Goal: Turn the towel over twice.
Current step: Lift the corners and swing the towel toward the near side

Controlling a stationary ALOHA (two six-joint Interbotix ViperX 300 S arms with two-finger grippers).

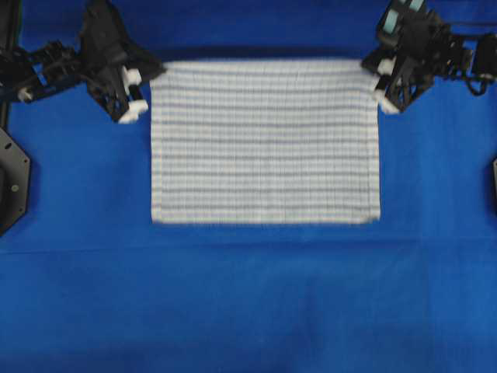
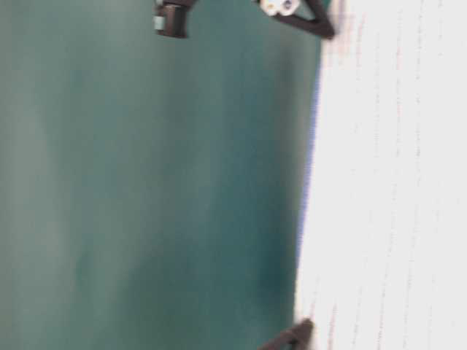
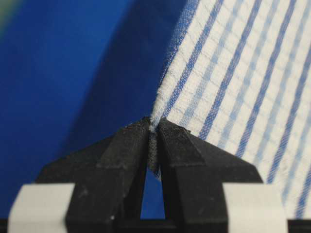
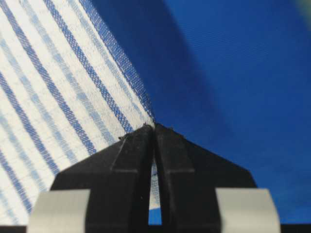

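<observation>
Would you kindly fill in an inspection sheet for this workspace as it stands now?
Surface: blue table covering, smooth, bare around the cloth.
Job's things: striped towel, spread as a rectangle; far corners pinched.
Clutter: nothing seen.
Grippers: left hand shut on the towel's far left corner; right hand shut on the far right corner.
Cables: dark cable looping by the right arm.
Surroundings: black fixture at the left edge; teal backdrop in the table-level view.
</observation>
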